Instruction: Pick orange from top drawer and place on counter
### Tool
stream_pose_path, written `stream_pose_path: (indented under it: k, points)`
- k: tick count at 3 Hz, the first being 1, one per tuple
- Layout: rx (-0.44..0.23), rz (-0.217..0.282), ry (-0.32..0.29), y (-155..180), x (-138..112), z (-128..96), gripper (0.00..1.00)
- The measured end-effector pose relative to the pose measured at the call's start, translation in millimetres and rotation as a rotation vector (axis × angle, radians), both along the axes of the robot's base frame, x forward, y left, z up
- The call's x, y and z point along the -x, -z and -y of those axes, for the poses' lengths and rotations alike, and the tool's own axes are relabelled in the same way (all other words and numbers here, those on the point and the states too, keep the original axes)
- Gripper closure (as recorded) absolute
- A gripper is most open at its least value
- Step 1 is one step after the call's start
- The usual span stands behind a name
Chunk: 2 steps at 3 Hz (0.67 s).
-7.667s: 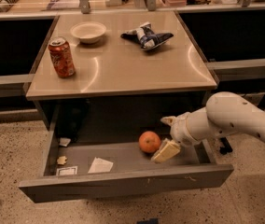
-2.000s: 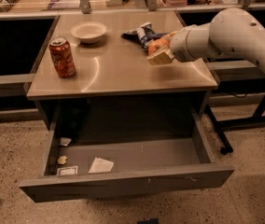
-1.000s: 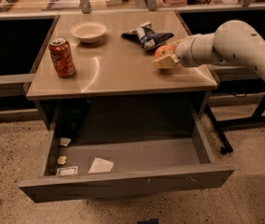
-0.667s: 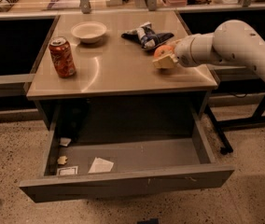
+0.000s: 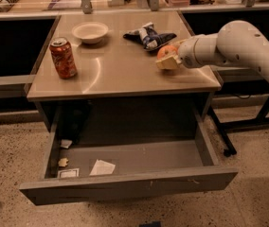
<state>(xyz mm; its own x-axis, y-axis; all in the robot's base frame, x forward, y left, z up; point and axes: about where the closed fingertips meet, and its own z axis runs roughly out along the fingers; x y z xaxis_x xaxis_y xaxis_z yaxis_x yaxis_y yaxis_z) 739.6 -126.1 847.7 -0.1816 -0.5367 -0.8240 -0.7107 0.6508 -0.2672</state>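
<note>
Drawer (image 5: 125, 186) is standing open, emptied of fruit — orange (image 5: 166, 51) is now sitting down at the counter's (image 5: 120, 70) right side, just beside the bag (image 5: 148, 34), the gripper (image 5: 168, 58) having been lowering it; fingers (image 5: 165, 64) are opening and have let go of it, so only backing away is remaining.
</note>
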Motion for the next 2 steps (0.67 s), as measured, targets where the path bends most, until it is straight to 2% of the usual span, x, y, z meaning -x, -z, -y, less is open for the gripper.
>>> stream_pose_path:
  k: [1,2]
  points:
    - [0.000,0.000,0.000,0.2,0.0,-0.3,0.00]
    - [0.000,0.000,0.000,0.2,0.0,-0.3,0.00]
